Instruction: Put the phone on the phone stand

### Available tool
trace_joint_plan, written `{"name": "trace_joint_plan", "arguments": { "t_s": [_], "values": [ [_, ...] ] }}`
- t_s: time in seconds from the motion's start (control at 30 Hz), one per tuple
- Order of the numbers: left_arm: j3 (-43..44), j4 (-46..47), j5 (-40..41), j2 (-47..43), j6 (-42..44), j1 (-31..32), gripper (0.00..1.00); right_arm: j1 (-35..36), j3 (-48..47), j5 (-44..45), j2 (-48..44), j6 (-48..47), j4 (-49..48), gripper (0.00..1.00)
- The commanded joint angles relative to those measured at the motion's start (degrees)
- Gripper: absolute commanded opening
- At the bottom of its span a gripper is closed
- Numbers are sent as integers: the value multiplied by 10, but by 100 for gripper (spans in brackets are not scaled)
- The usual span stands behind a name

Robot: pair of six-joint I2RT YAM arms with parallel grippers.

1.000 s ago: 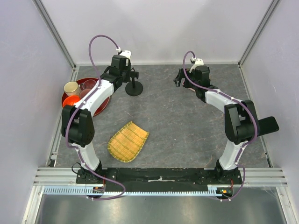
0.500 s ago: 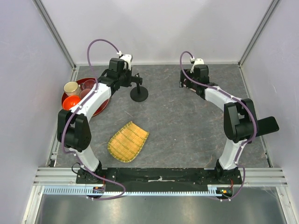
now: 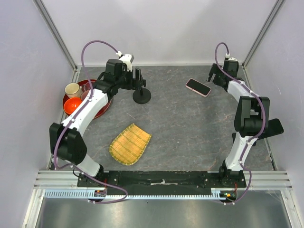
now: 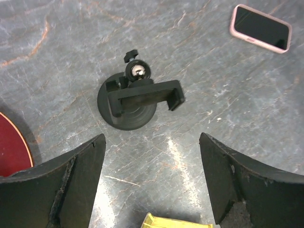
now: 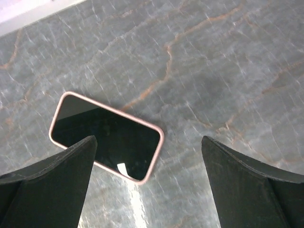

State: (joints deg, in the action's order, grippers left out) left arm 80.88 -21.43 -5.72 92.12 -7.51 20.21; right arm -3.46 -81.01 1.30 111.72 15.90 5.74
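The phone (image 3: 198, 87), black screen up with a pale pink rim, lies flat on the grey table at the back right. In the right wrist view the phone (image 5: 105, 136) sits below and to the left of my open right gripper (image 5: 148, 140). From above, the right gripper (image 3: 216, 74) hovers just right of the phone. The phone stand (image 3: 141, 96), black with a round base, stands upright at the back left. My left gripper (image 3: 135, 78) is open just left of it. In the left wrist view the stand's clamp (image 4: 145, 95) is empty, beyond my left gripper (image 4: 152, 138).
A red tray (image 3: 103, 107) at the left holds a beige cup (image 3: 72, 89) and an orange bowl (image 3: 72, 103). A yellow bamboo mat (image 3: 130, 143) lies in the near middle. A flat black thing (image 3: 273, 127) sticks out by the right arm. Walls enclose the table.
My left gripper nudged the stand slightly right, then opened and let go of it. My right arm swung to the back right corner, uncovering the phone.
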Motion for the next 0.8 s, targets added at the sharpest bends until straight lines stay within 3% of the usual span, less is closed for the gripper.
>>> {"name": "trace_joint_plan", "arguments": {
  "t_s": [0.0, 0.17, 0.3, 0.77],
  "values": [
    [-10, 13, -39, -60, -20, 7, 86, -16, -89, -64, 57, 47, 30, 98],
    [-2, 19, -109, -75, -42, 9, 85, -16, -111, -146, 117, 125, -12, 98],
    [-2, 23, -157, -92, -58, 11, 84, -14, -114, -120, 128, 126, -10, 98],
    [-33, 75, -212, -153, -93, 17, 84, 3, -50, -153, 125, 107, -10, 98]
  ]
}}
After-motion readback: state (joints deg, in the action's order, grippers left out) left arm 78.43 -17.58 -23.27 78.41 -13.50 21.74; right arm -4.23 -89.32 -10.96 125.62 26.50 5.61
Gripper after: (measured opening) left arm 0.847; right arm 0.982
